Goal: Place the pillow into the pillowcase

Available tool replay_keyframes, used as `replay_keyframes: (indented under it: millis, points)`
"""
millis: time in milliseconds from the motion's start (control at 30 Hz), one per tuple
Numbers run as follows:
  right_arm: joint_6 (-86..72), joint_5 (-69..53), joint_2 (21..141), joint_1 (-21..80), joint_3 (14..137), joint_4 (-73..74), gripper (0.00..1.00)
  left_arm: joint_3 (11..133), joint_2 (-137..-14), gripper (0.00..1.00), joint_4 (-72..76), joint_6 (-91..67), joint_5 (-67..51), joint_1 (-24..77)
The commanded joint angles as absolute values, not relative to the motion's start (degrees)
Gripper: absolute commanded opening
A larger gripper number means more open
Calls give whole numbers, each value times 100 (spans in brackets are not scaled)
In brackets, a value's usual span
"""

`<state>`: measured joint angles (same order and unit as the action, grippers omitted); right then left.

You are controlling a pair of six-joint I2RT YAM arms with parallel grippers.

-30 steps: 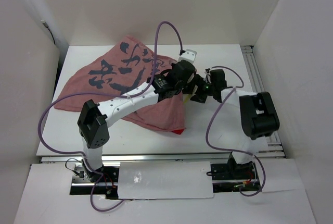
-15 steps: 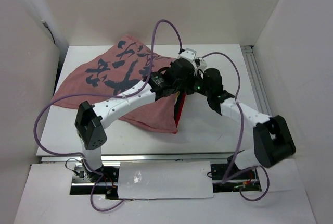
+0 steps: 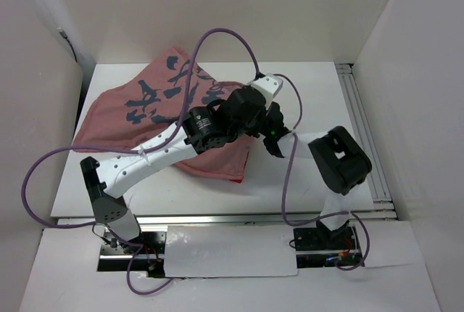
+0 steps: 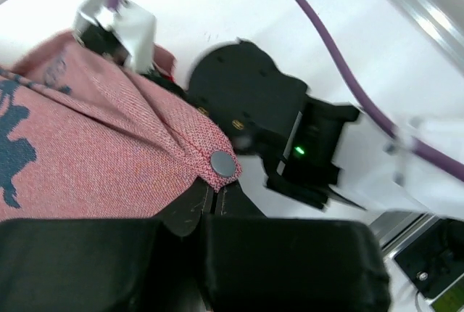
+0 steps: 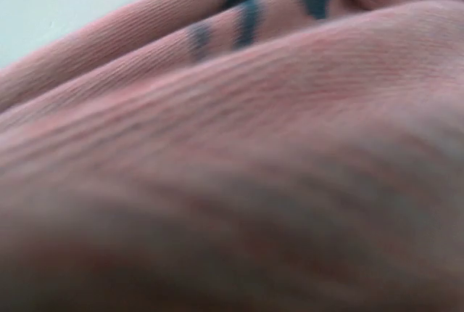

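The pillowcase (image 3: 138, 116) lies reverse side up across the left and middle of the table, faded pinkish-red with dark markings. A bright red strip shows at its near right corner (image 3: 243, 167). My left gripper (image 3: 250, 117) is shut on the case's hem (image 4: 196, 145), right beside a grey snap button (image 4: 221, 162). The right arm's black wrist (image 3: 275, 127) sits against that same edge, its fingers hidden by the left gripper and the cloth. Pinkish fabric (image 5: 254, 109) fills the right wrist view. The pillow is hidden in every view.
The white table (image 3: 312, 87) is boxed in by white walls at the back and on both sides. A metal rail (image 3: 362, 123) runs along its right edge. Purple cables (image 3: 210, 36) arch above the grippers. The right arm's elbow (image 3: 339, 159) stands near the front right.
The right arm has folded, elbow drawn back toward its base and wrist pressed left against the case. The left arm swung higher. The yellowish edge seen a second ago is gone.
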<state>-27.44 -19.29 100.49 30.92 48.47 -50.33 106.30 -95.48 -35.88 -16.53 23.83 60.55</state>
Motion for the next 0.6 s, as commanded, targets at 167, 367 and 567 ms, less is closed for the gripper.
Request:
replay_keyframes:
  millis: [167, 367, 567]
  points:
    - [-2856, -1310, 11618, 3111, 6046, -6065, 16, 10881, -9501, 0, -3155, -1960, 1951, 6311]
    - [-3296, -2224, 11665, 2427, 5567, -5888, 68, 10758, -9957, 0, -3295, -2284, 1539, 5496]
    - [-3051, -2372, 10190, 1881, 4677, -4529, 92, 10380, -10423, 0, -3085, -2548, 1152, 4826]
